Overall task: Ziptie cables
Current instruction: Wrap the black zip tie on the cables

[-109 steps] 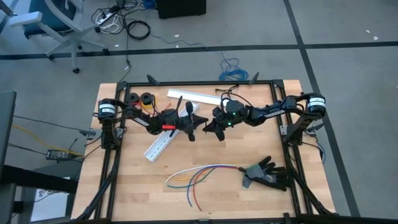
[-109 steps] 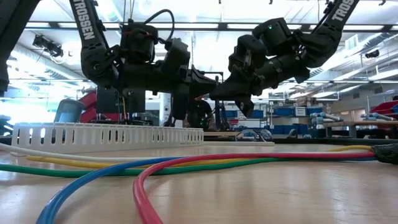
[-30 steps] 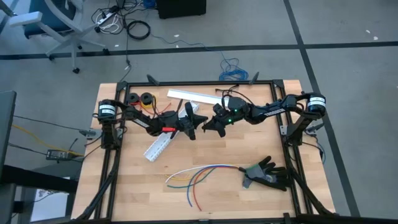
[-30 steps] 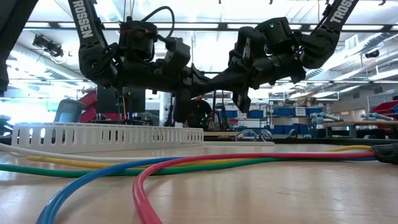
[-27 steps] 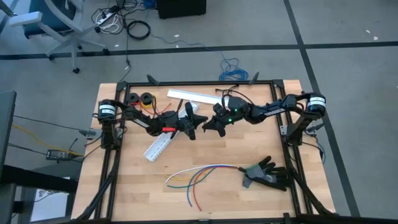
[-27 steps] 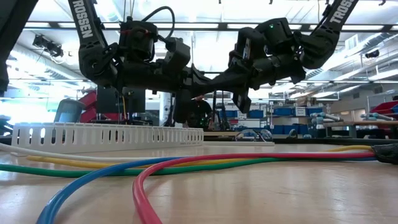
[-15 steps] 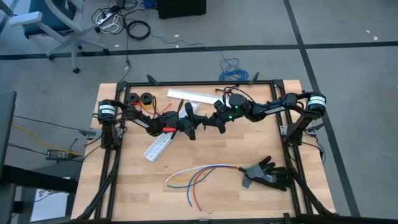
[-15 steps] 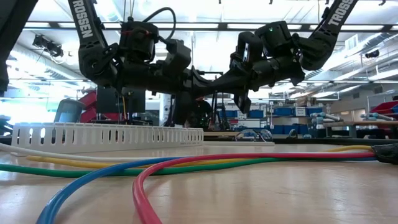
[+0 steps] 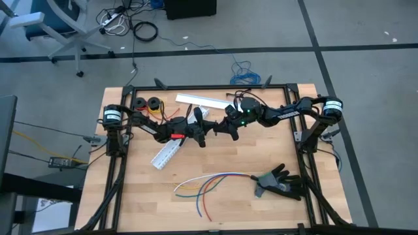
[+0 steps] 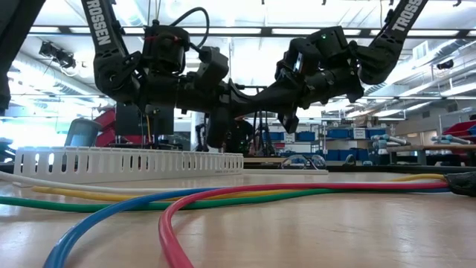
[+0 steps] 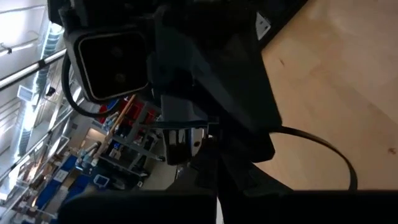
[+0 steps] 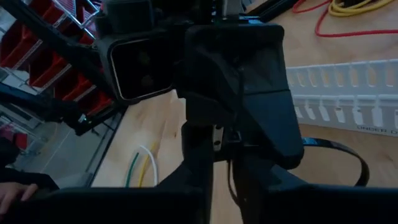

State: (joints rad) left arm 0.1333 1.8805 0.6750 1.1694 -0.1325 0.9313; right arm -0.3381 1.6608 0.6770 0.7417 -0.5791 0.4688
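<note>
up above the middle of the counter (image 9: 261, 209), the left tool (image 9: 203, 132) and the right tool (image 9: 222, 130) meet tip to tip, raised well clear of the wood in the low view. the left tool is clenched; between the two tools a thin black ziptie (image 12: 348, 152) curves out in a loop, seen in both wrist views, and which tool grips it i cannot tell. whether the right tool is clenched or released i cannot tell either. the cables (image 9: 209, 185) lie loose on the counter toward 6 o'clock, fanned out. a black glove (image 9: 281, 183) rests just beside them toward 4 o'clock. a white slotted duct (image 9: 171, 150) lies beneath the left arm, toward 9 o'clock.
</note>
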